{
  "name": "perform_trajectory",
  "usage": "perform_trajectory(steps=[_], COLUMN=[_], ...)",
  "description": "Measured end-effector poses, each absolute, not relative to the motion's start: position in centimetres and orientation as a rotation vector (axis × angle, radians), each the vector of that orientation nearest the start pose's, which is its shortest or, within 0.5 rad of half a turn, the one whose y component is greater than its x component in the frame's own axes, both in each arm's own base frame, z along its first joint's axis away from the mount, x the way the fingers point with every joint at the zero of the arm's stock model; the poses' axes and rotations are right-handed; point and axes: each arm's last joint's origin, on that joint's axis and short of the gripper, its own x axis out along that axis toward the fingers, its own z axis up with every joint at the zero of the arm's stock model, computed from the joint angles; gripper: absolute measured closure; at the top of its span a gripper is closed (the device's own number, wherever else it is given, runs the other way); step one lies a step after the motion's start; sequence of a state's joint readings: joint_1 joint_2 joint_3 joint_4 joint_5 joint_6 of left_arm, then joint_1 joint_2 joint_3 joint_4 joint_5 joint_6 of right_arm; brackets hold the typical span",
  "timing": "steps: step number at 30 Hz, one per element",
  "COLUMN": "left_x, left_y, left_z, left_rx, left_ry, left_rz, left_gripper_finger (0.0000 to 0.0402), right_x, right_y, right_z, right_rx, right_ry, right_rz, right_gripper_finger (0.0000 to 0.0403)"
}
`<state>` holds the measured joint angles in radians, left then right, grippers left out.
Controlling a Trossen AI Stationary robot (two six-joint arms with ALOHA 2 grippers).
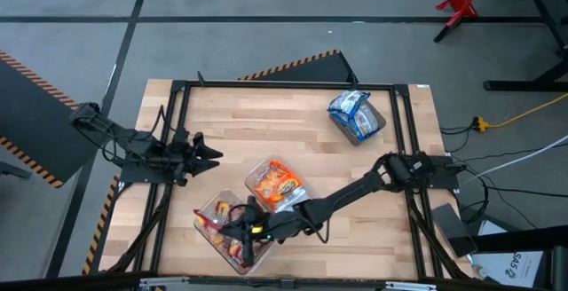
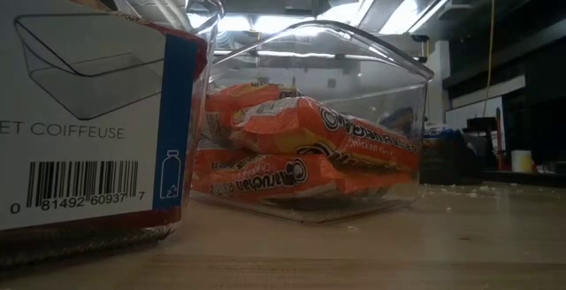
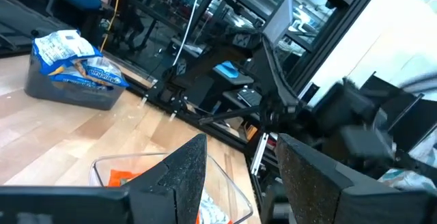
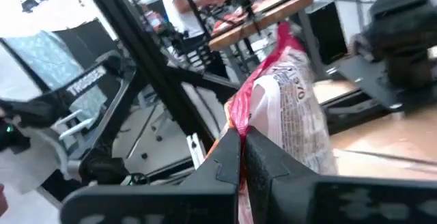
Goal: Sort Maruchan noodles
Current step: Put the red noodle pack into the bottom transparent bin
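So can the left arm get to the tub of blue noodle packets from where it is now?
Probably yes. The left end effector is open and empty, and bare table lies between it and the tub of blue packets; the right arm sits nearer the front.

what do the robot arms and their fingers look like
Both arms are dark, slim and jointed, the left arm and the right arm alike. The left gripper has two black, wedge-shaped, rough-textured fingers. The right gripper has matching dark fingers.
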<state>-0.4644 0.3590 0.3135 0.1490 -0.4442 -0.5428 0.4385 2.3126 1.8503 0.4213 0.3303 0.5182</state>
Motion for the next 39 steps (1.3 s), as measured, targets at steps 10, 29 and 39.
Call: perform_trajectory(steps=[10, 29, 39], left_x=[10.7, 10.7, 10.7], left_y=[-4.0, -4.0, -4.0], left_z=[25.5, 25.4, 25.4], left_rx=[-0.584, -0.581, -0.579], left_ry=[-0.084, -0.079, -0.074], left_rz=[-0.045, -0.044, -0.043], left_gripper_finger=[0.0230, 0.0230, 0.0230], right_x=[50.6, 51.8, 51.0], right_y=[22.3, 21.0, 20.7], right_z=[21.4, 16.6, 18.0], right_rx=[0.498, 0.561, 0.430], right_ry=[0.061, 0.219, 0.398], right_rz=[0.074, 0.088, 0.015], right_gripper_finger=[0.0403, 0.0395, 0.0339])
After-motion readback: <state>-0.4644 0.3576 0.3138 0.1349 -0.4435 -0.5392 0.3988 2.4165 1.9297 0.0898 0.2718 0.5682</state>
